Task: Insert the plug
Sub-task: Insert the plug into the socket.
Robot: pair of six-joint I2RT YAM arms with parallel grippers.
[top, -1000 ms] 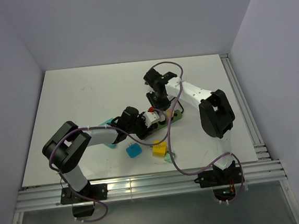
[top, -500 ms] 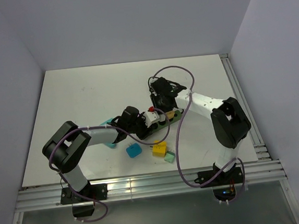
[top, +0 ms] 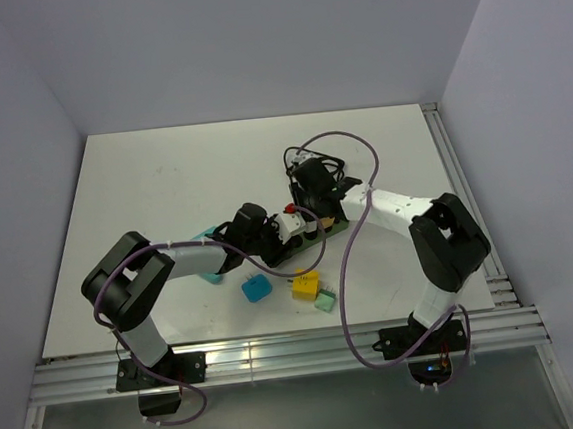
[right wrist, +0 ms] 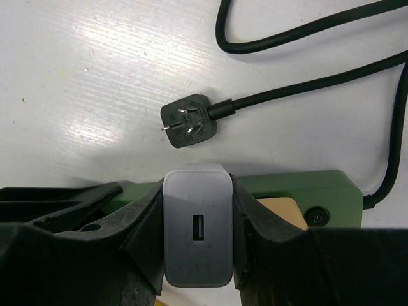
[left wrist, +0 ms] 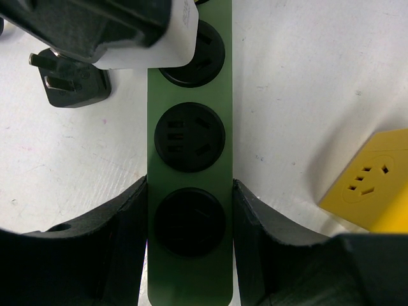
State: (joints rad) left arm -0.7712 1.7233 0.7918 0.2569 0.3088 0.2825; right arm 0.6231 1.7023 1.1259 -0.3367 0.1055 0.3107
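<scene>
**A:** How are the arms being posed over the white table (top: 164,185)?

**B:** In the top view the left arm (top: 185,256) is being folded at an elbow near 8 o'clock. Its forearm is being stretched low across the table toward 2 o'clock. The right arm (top: 396,205) is being raised from its base at 5 o'clock. Its forearm is being reached toward 10 o'clock, and the wrist is being tipped down at the middle of the table.

**A:** What is being gripped by the claws?

**B:** The green power strip (left wrist: 189,95) is being clamped across its width by the left gripper (left wrist: 189,210). Its fingers (left wrist: 131,223) are being pressed against the strip's long sides, beside the socket nearest the wrist. The white plug (right wrist: 196,236) is being pinched on its two flanks by the right gripper (right wrist: 196,204).

**A:** Where is that plug being held?

**B:** In the left wrist view it is being held at 12 o'clock, over the strip's far socket, which is being partly covered by it. Whether its pins are being seated cannot be told.

**A:** Is anything smaller being shown?

**B:** A yellow block (left wrist: 373,185) is being shown at 3 o'clock of the strip, apart from it. A black three-pin plug (right wrist: 189,121) is being shown lying on the table near the strip. In the right wrist view it is at 12 o'clock of the white plug, and its black cord (right wrist: 306,83) is being trailed toward 2 o'clock.
</scene>
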